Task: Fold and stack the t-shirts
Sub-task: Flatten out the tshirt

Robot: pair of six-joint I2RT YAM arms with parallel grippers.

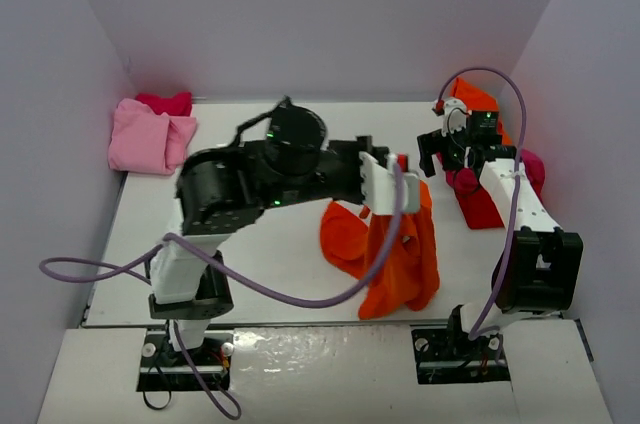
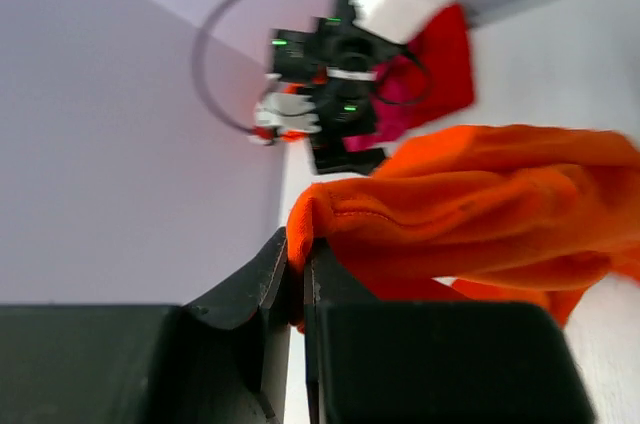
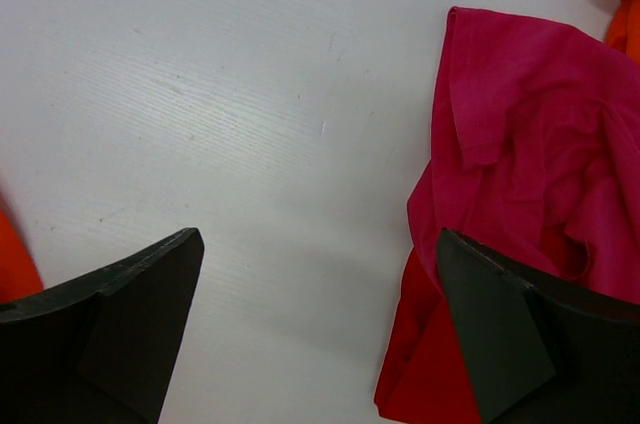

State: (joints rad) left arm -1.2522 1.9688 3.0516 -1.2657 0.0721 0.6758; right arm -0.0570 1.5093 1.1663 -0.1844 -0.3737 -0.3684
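So the left gripper [image 2: 300, 249] is clamped shut on a bunched edge of the orange shirt [image 1: 400, 254]. The shirt hangs off it in a crumpled drape, with the lower part slumped on the table [image 1: 260, 234] near the front edge, about in the middle. The right gripper [image 3: 318, 234] has its fingers spread wide and nothing between them. It's parked over bare table just beside the magenta shirt [image 3: 520, 144], which lies on a red shirt [image 3: 430, 374].

My read is that the job right now is getting the orange one spread flat before any folding. One pinch point won't do it, because the cloth just ropes up. If I were running this, I'd bring the free gripper across to grab a second spot along the same edge, ideally the other shoulder or hem corner. Then pull the two apart so the cloth goes taut and lay it down away from the pile on the right. I'd also take a single layer rather than a wad, though I can't tell how many layers the pinch has.

The pink folded pile [image 1: 150, 136] in the far left corner looks like where it should go afterwards.
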